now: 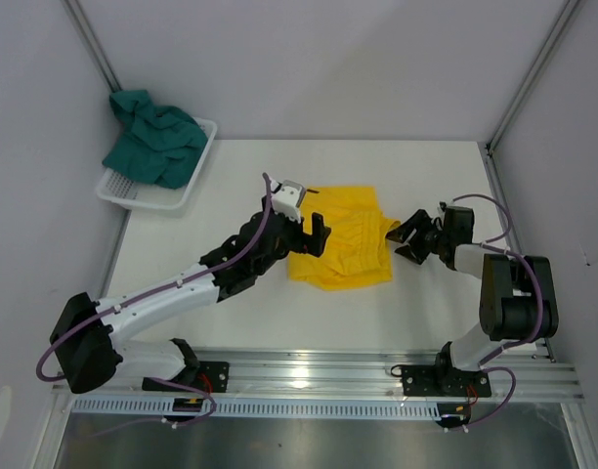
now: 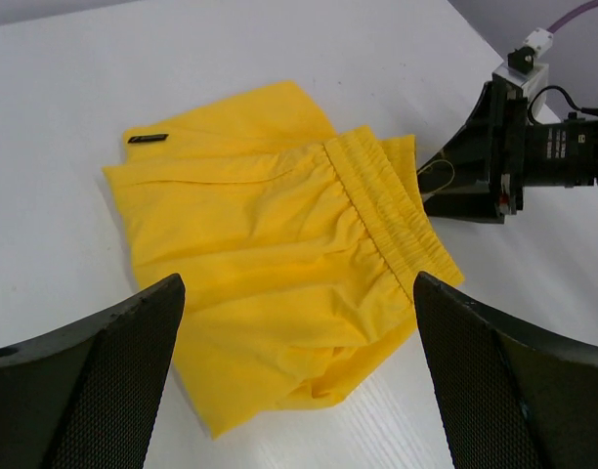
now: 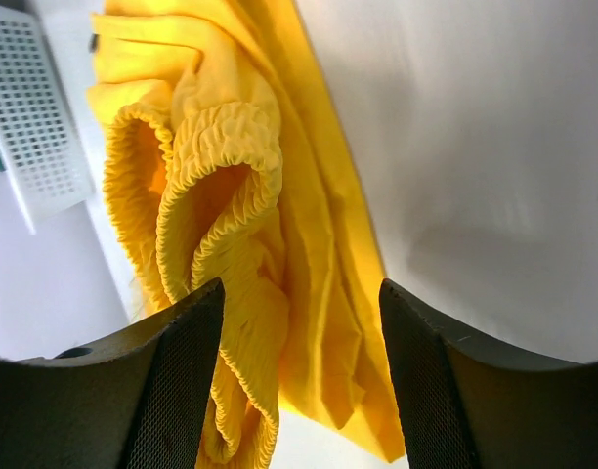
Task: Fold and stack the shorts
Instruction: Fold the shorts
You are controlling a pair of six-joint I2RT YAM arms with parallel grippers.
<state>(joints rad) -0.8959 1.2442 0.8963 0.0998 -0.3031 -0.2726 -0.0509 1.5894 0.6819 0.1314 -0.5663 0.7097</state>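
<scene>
Yellow shorts [image 1: 343, 249] on worktop [image 1: 231, 186]: light, limp, probably slippery; grab elastic waistband [image 2: 377, 210]. Left gripper [image 1: 320, 236] jaws spread wide over them; right gripper [image 1: 408, 237] jaws parted at waistband.

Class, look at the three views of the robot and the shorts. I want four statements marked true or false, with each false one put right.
1. The yellow shorts lie on the table between the two grippers. True.
2. The teal shorts are stacked on the yellow pair. False: they lie bunched in the white basket at the far left corner.
3. The left gripper is open, holding nothing. True.
4. The right gripper is shut on a leg hem. False: it is open, at the elastic waistband end.
</scene>
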